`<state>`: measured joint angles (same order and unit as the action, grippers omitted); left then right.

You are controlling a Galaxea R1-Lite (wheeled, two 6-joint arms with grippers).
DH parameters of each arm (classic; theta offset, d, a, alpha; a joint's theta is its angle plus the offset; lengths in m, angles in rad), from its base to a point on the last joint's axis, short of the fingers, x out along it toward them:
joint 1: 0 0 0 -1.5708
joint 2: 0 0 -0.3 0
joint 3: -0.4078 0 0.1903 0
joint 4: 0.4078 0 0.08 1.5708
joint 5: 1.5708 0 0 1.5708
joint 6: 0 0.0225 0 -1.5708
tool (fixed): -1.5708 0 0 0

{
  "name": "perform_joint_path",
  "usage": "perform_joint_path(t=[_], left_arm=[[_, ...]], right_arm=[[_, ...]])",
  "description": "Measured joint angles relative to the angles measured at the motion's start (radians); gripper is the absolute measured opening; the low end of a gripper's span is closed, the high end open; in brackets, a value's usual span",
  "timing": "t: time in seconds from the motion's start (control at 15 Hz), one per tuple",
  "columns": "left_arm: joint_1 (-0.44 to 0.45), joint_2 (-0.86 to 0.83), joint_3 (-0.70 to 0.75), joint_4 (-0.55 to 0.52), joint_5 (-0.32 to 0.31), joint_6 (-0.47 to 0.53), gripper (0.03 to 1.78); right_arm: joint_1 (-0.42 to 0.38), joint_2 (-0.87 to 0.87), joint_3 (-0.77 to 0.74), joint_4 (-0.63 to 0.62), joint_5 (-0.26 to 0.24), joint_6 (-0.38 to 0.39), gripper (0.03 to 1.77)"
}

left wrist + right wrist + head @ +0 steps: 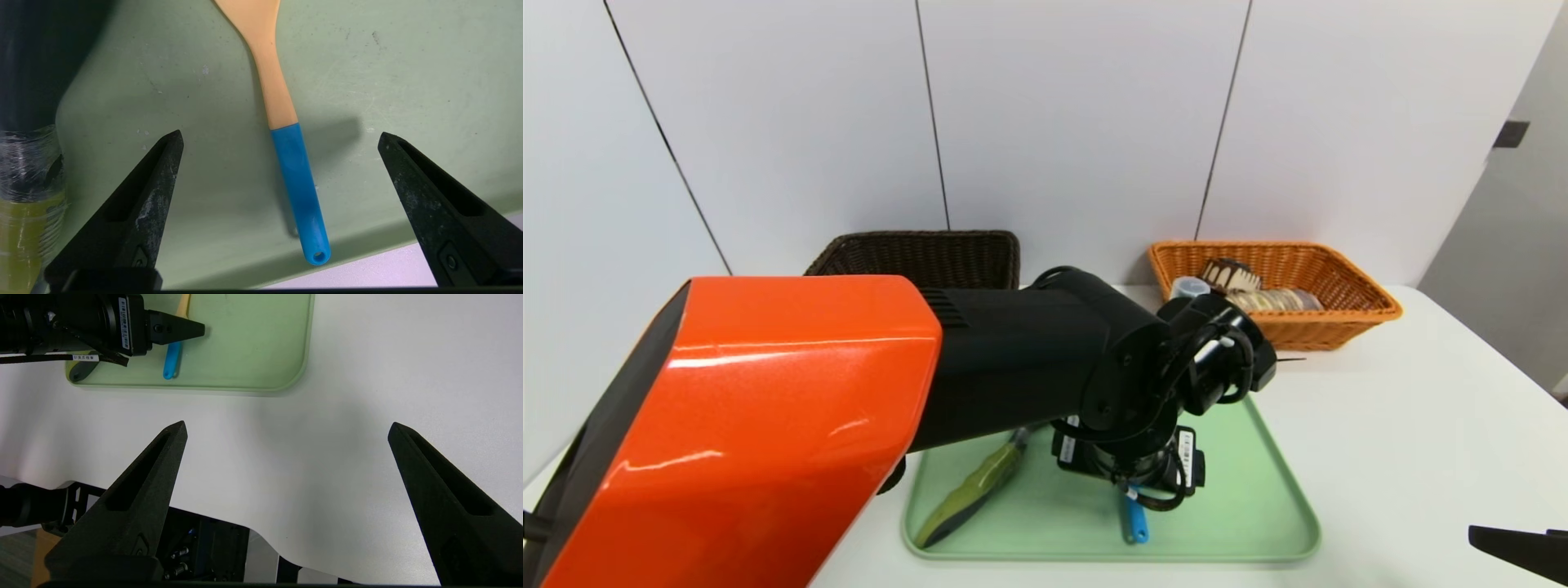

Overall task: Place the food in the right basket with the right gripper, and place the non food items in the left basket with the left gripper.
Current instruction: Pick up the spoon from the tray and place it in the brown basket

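Left hand (280, 139) gapes over spoon (286, 134), brush (972, 494) alongside.

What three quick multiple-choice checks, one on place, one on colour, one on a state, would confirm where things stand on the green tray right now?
1. Where does the yellow spoon with the blue handle lie?
A. In the dark brown woven basket
B. On the pale green plastic tray
C. On the bare white table

2. What colour is the woven basket holding the chocolate cake wedge?
A. Orange
B. Dark brown
C. White

3. How does the left gripper stand?
A. Shut on the spoon
B. Shut and empty
C. Open above the spoon

Answers: 1 B, the left wrist view shows green tray under it. 2 A, the head view shows the cake inside orange wicker. 3 C, its jaws stand wide either side of the handle, apart from it.
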<state>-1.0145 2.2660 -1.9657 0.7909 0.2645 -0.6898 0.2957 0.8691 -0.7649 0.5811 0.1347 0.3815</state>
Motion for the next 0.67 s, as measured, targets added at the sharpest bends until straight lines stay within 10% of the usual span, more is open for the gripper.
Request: perform_joint_path(t=[0.67], left_arm=[[0.002, 0.020, -0.004, -0.001, 0.020, 0.019, 1.69]], right_arm=[[0.000, -0.028, 0.019, 0.000, -0.003, -0.003, 1.71]])
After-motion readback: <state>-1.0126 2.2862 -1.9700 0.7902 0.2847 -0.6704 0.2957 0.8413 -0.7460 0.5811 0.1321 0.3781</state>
